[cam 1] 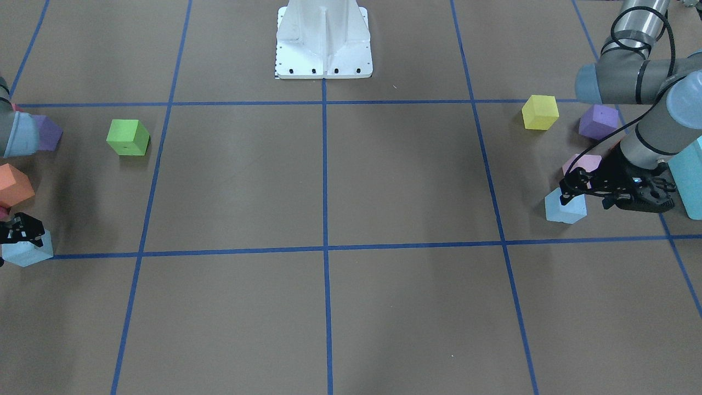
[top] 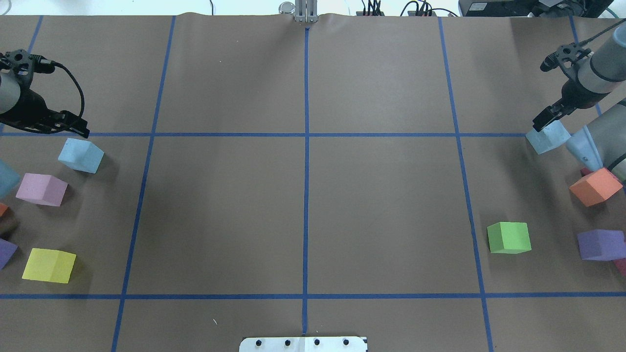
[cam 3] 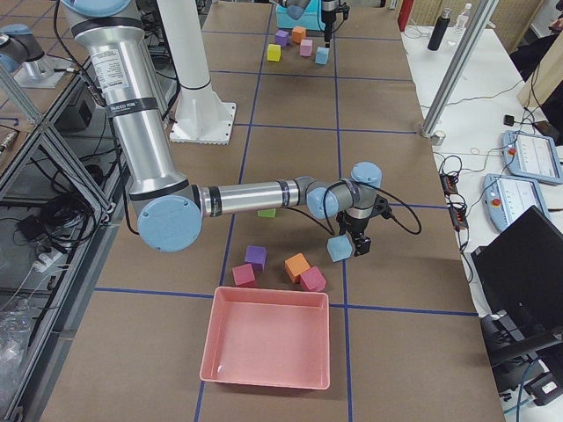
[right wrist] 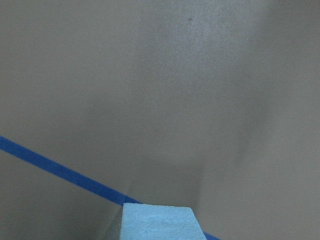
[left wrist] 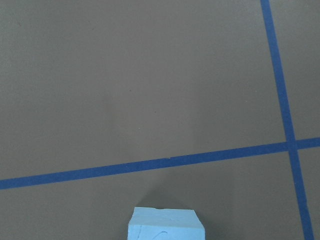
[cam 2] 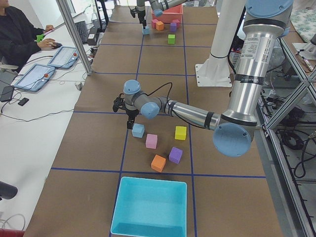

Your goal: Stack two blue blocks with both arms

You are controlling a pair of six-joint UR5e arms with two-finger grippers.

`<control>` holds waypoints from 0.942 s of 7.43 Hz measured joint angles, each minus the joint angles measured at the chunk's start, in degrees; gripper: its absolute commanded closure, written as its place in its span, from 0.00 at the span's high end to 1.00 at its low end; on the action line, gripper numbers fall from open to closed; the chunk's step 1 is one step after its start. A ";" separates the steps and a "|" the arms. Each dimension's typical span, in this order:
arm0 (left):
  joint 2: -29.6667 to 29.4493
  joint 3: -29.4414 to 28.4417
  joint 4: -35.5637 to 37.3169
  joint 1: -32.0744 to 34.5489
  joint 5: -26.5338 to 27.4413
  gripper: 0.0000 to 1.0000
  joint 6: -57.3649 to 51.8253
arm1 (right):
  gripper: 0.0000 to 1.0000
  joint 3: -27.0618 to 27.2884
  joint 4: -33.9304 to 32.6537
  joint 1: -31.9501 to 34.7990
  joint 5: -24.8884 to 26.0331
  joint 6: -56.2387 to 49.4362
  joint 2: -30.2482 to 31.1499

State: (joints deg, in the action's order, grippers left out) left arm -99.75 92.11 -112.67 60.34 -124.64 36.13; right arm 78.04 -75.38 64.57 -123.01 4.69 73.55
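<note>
One pale blue block (top: 80, 155) lies on the table at my left; it also shows in the front view (cam 1: 565, 208) and at the bottom of the left wrist view (left wrist: 166, 225). My left gripper (top: 76, 129) hovers just above it, its jaws apparently open and holding nothing. The second blue block (top: 547, 137) is at my right, tilted; it also shows in the front view (cam 1: 27, 249) and the right wrist view (right wrist: 159, 222). My right gripper (top: 545, 120) is just above this block, open and not holding it.
On my left are pink (top: 41, 189), yellow (top: 49, 265) and purple cubes and a turquoise bin (cam 2: 148, 207). On my right are green (top: 508, 237), orange (top: 592, 187) and purple (top: 600, 244) cubes and a pink bin (cam 3: 268, 343). The robot base (cam 1: 323, 38) is central.
</note>
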 measured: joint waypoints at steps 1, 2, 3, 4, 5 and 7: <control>-0.05 -0.27 -0.03 -0.03 0.15 0.98 0.01 | 1.00 -0.66 0.09 -0.54 0.02 0.40 -0.26; -0.08 -0.43 -0.06 -0.04 0.23 0.98 0.03 | 1.00 -1.02 0.14 -0.82 0.02 0.43 0.00; -0.09 -0.52 -0.07 -0.05 0.26 0.98 0.02 | 1.00 -1.08 0.40 -0.90 0.01 0.28 0.72; -0.11 -0.57 -0.04 -0.05 0.27 0.98 0.00 | 1.00 -1.15 1.02 -0.91 0.02 0.23 1.46; -0.15 -0.63 -0.02 -0.05 0.27 0.98 0.00 | 0.93 -1.30 1.66 -0.94 -0.01 0.33 1.95; -0.23 -0.85 -0.01 -0.05 0.28 0.98 -0.06 | 0.69 -1.38 2.10 -1.10 -0.30 1.17 1.93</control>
State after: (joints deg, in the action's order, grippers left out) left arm -99.98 91.27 -112.68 60.29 -124.36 36.07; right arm 76.66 -73.28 63.48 -123.30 5.86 75.48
